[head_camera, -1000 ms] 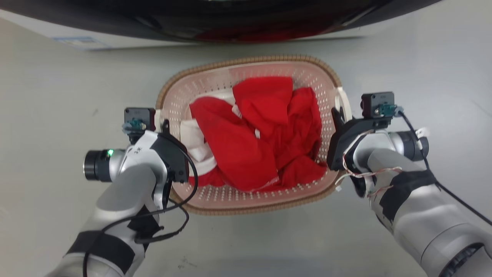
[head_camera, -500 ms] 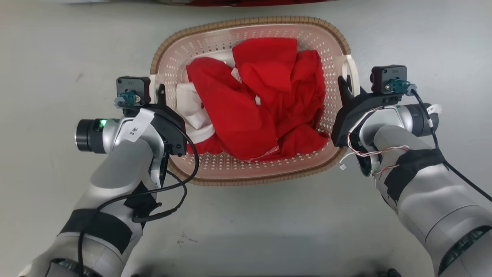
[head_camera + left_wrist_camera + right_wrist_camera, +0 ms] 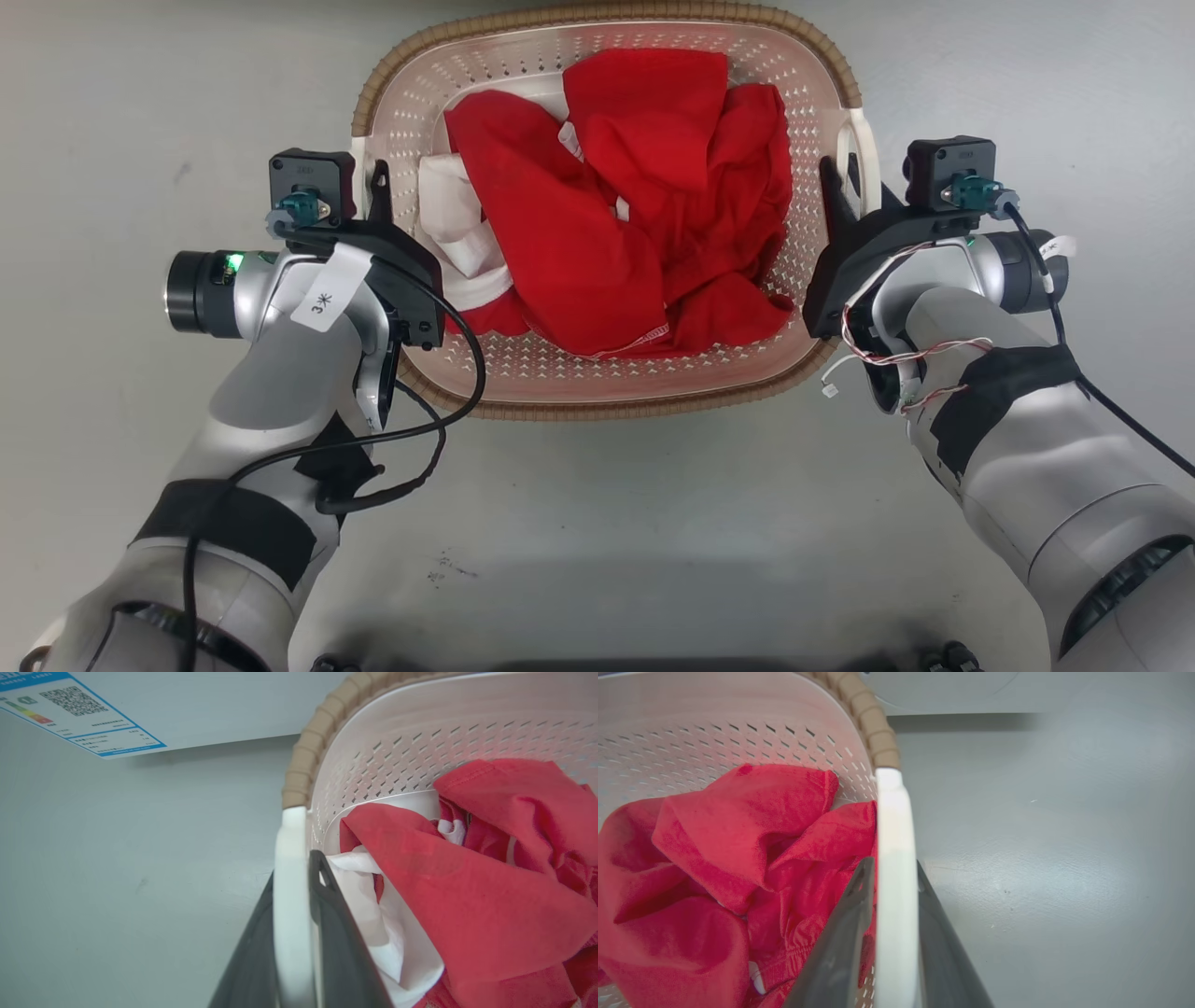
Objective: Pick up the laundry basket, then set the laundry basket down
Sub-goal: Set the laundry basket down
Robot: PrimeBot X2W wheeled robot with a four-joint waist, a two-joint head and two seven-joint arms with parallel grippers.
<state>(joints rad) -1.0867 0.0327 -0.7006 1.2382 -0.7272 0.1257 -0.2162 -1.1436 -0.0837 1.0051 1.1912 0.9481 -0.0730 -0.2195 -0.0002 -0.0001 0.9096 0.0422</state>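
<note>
The laundry basket [image 3: 597, 407] is held between the two arms, ahead of the robot over the grey floor [image 3: 653, 523]. Whether its base is clear of the floor cannot be told. The left gripper [image 3: 295, 872] is clamped on the white left handle [image 3: 292, 830], one finger inside the wall and one outside. The right gripper [image 3: 894, 863] is clamped likewise on the right handle [image 3: 891, 802]. The step in hand is judged to be the set-down. It is best done with both wrists kept level and moved together, so that the handles are not twisted or pulled apart and the red clothes [image 3: 635, 215] and white cloth [image 3: 448, 205] are not tipped out. The load is heaped below the brown rim, so little spill is expected. Open floor is seen to the left, to the right and nearer the robot. On the far side a white panel with a label [image 3: 79, 714] stands near, so room is tighter there. The set-down should be made flat, with the grip released only once the base is seated.
</note>
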